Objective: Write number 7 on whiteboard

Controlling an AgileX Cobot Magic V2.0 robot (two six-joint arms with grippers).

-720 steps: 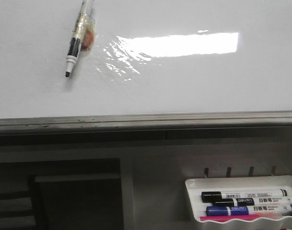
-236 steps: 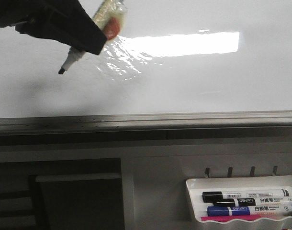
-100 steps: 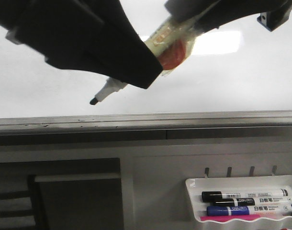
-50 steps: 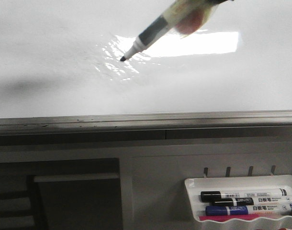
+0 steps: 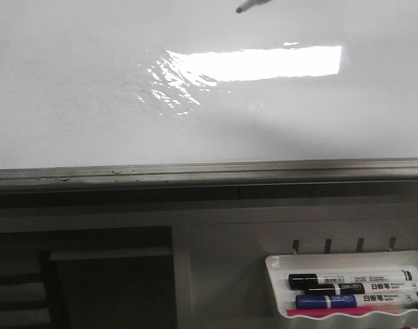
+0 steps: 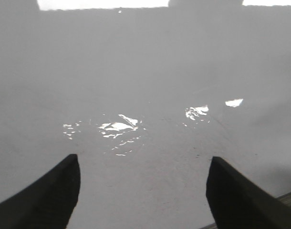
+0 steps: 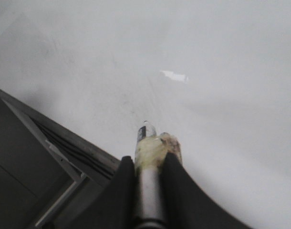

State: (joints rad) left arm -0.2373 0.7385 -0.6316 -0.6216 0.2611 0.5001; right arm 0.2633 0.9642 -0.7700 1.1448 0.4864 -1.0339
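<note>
Four markers (image 5: 356, 290), one whiteboard (image 5: 72, 103)

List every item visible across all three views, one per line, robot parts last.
whiteboard: one, glossy white with grey metal bottom edge, fills the upper front view; bright glare and wrinkled film patch near centre; no digit visible on it.
held marker: one, taped barrel, dark tip pointing toward the board; only the tip shows at the top edge of the front view.
marker tray: one, white, lower right below the board.
tray markers: three visible, two black-capped, one blue.
left claw: dark fingers spread, empty, over the board.
right claw: dark fingers clamped on the held marker.
</note>
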